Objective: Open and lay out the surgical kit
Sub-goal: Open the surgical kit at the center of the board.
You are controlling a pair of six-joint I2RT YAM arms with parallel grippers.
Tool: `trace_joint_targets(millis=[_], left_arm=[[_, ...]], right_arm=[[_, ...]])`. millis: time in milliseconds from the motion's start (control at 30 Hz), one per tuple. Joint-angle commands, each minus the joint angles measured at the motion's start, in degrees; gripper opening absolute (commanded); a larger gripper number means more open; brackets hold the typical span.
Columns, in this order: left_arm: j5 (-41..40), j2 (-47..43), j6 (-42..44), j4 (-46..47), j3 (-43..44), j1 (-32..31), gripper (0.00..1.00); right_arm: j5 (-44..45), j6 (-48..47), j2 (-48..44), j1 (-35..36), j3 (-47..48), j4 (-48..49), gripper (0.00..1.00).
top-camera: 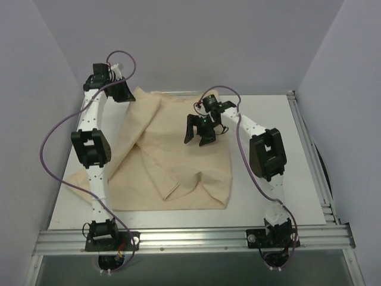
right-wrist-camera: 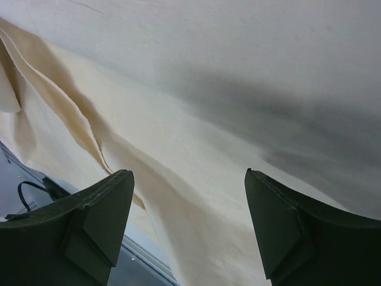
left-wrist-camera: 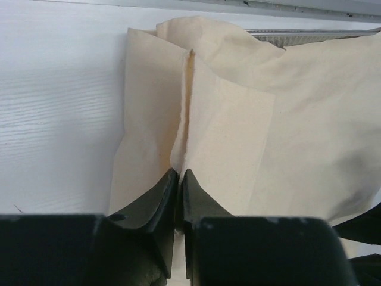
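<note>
The left hand (left-wrist-camera: 180,174) is pinched shut on a raised fold of the beige cloth wrap (top-camera: 178,167) near the worktop's (top-camera: 238,208) far-left corner. The right hand (top-camera: 199,132), wide open and empty, hovers above the rumpled cloth mid-worktop.

Left end effector (top-camera: 122,90) tips seem hidden overhead against cloth wrap (top-camera: 156,179).

I have bare tabletop (top-camera: 300,185) to pass over along the right edge and in a strip by the near edge. The beige cloth wrap (top-camera: 178,155), with raised folds, blocks the middle to the far-left corner. The left arm (top-camera: 92,149) and right arm (top-camera: 266,154) reach over it.
</note>
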Motion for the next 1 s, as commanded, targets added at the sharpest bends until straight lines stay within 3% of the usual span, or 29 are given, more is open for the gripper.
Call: trace_joint_targets(millis=[0, 133, 333, 600, 633, 667, 800, 933, 967], left_arm=[[-1.5, -3.7, 0.4, 2.8, -1.6, -1.3, 0.14], [-5.2, -5.3, 1.6, 2.9, -1.8, -0.2, 0.02], [-11.1, -5.1, 2.6, -0.3, 3.2, 3.3, 0.02], [-17.5, -3.9, 0.7, -0.8, 7.5, 10.9, 0.07], [-17.7, -2.8, -0.4, -2.2, 8.6, 13.1, 0.3], [-17.4, -2.4, -1.9, -2.8, 9.1, 14.5, 0.42], [-15.8, -2.7, -7.9, -4.8, 6.4, 18.2, 0.51], [-19.9, -8.4, -5.2, -5.0, -3.7, 16.9, 0.55], [-21.6, -11.6, -4.6, -4.6, -5.9, 15.8, 0.62]], right_arm=[[0.4, -5.7, 2.5, 4.4, 8.1, -5.6, 0.76], [-1.0, -7.1, 7.0, 7.6, 14.4, -6.0, 0.75], [-7.3, -8.1, 10.4, 11.0, 18.1, 0.0, 0.75], [-6.5, -8.6, 14.3, 14.3, 21.5, 1.5, 0.78], [-6.8, -8.4, 15.0, 14.6, 21.7, 1.7, 0.78], [-6.9, -8.3, 15.4, 14.9, 21.7, 1.9, 0.78], [-6.4, -7.9, 17.2, 16.6, 23.6, 2.2, 0.78], [-6.9, -7.1, 18.7, 17.5, 23.8, 2.9, 0.76], [-7.2, -7.1, 19.1, 17.9, 23.8, 2.9, 0.76]])
